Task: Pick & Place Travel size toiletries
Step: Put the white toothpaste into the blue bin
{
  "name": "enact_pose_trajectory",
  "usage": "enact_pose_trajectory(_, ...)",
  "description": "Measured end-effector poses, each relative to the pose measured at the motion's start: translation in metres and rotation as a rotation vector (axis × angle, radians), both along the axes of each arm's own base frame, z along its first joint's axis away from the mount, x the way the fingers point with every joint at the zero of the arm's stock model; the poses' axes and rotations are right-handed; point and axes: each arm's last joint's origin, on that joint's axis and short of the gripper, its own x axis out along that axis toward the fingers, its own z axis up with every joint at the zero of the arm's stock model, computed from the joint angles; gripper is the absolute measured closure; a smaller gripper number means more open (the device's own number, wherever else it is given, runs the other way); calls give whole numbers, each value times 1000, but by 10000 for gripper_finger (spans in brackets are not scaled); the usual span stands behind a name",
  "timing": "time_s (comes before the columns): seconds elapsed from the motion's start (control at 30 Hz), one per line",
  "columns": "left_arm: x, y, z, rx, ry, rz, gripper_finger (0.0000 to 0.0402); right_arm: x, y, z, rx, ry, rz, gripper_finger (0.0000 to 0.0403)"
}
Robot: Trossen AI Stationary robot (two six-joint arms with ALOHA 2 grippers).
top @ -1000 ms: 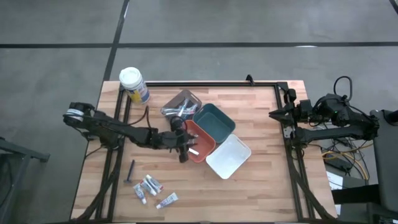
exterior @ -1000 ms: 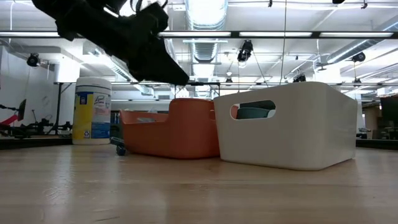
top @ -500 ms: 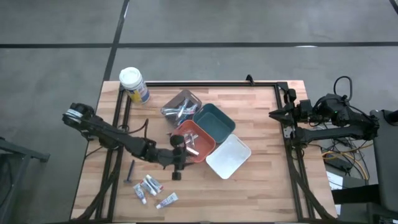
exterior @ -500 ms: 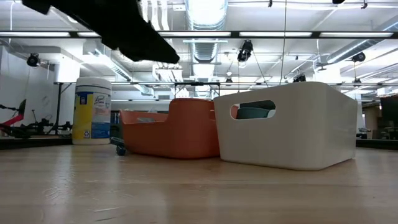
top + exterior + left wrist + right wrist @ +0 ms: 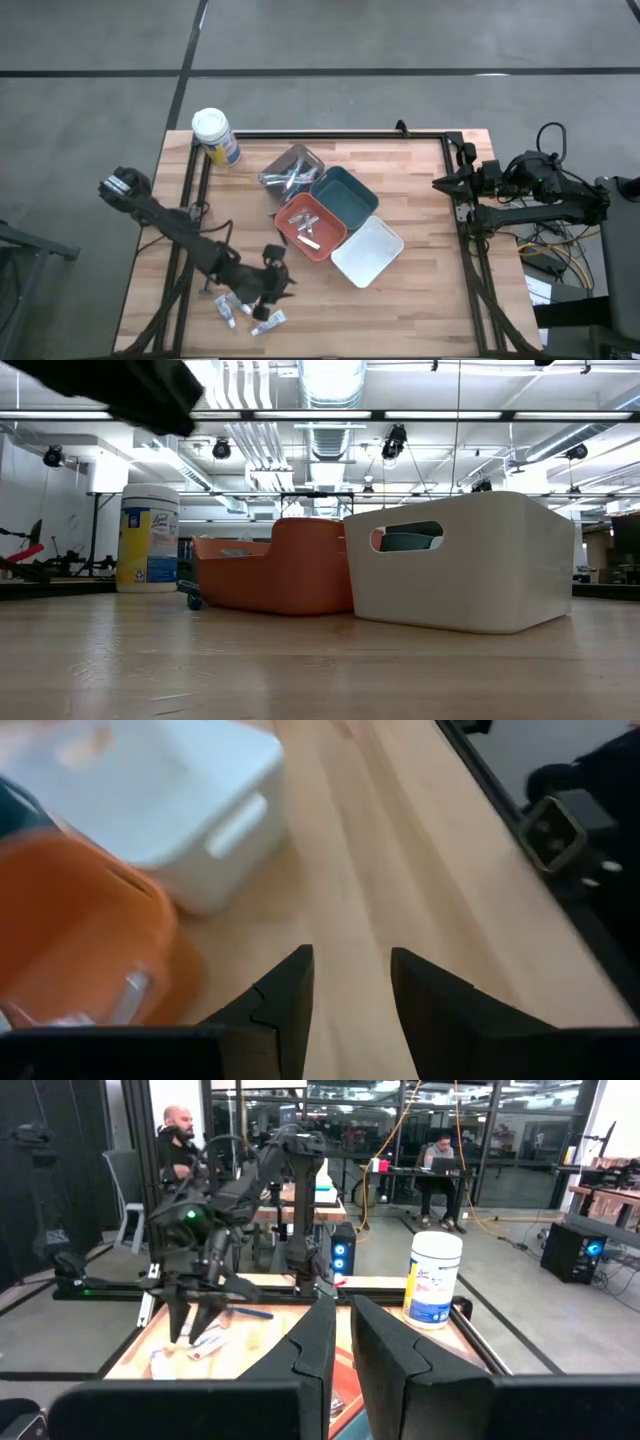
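Several small white tubes (image 5: 268,322) of the travel size toiletries lie flat on the wood near the table's front left; the right wrist view shows the tubes (image 5: 205,1342) too. More toiletries lie in the orange tray (image 5: 310,228) and in a clear box (image 5: 292,168). My left gripper (image 5: 275,290) hovers open just above the tubes, slanting down, with only bare wood between its fingers (image 5: 350,990). My right gripper (image 5: 343,1330) waits at the table's right edge, held level, its fingers all but together.
A teal tray (image 5: 343,193) and a white tray (image 5: 367,250) stand beside the orange one mid-table. A white-lidded canister (image 5: 215,137) stands at the far left corner. People sit in the room beyond the table. Bare wood lies along the front and right.
My left gripper has swung from over the orange tray toward the table's near left, ending above the loose tubes. It has tipped and rolled somewhat on the way, and the gap between its fingers looks unchanged. The trays and tubes have stayed put.
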Motion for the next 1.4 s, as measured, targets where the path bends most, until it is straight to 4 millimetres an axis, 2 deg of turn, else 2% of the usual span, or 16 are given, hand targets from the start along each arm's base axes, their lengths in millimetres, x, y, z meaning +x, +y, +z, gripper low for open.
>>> enact_pose_trajectory(0.2,-15,-18,-3,-165,74,37,261,0,0,0,0,0,0,369)
enact_pose_trajectory(0.5,-24,-34,-11,-378,200,81,261,0,0,0,0,0,0,369)
enact_pose_trajectory(0.97,-32,-63,-58,-385,409,81,261,0,0,0,0,0,0,369)
enact_pose_trajectory(1.23,-34,-65,-82,-350,512,175,262,0,0,0,1,0,0,369)
enact_pose_trajectory(1.4,-34,-64,-83,-334,507,191,262,0,0,0,1,0,0,369)
